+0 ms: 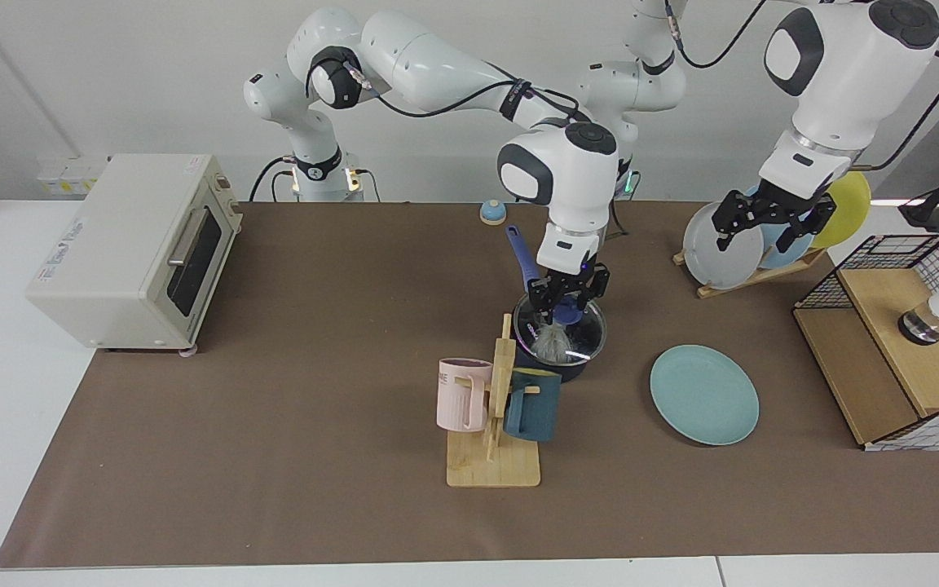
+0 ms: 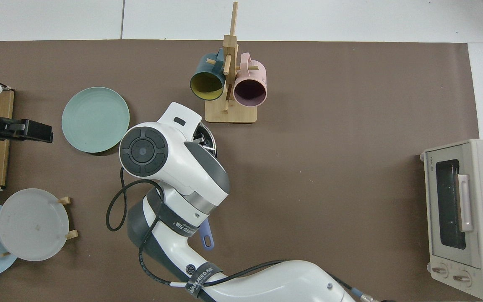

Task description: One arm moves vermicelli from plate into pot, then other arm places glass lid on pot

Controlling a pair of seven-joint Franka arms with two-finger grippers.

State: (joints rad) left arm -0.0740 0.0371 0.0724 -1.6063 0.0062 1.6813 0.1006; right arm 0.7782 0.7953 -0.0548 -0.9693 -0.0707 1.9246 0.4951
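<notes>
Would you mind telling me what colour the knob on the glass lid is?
Blue; the knob of the glass lid shows best in the facing view, between the right gripper's fingers.

plate (image 1: 704, 395) teal | pot (image 1: 561, 368) black, blue handle | mugs (image 1: 463, 395) pink, dark teal

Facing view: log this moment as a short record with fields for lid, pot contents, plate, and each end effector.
lid: glass lid lying on the pot
pot contents: vermicelli seen through the glass
plate: teal plate bare, apart from the pot
right end effector: fingers spread either side of the lid's blue knob
left end effector: open, raised by the plate rack, waiting
</notes>
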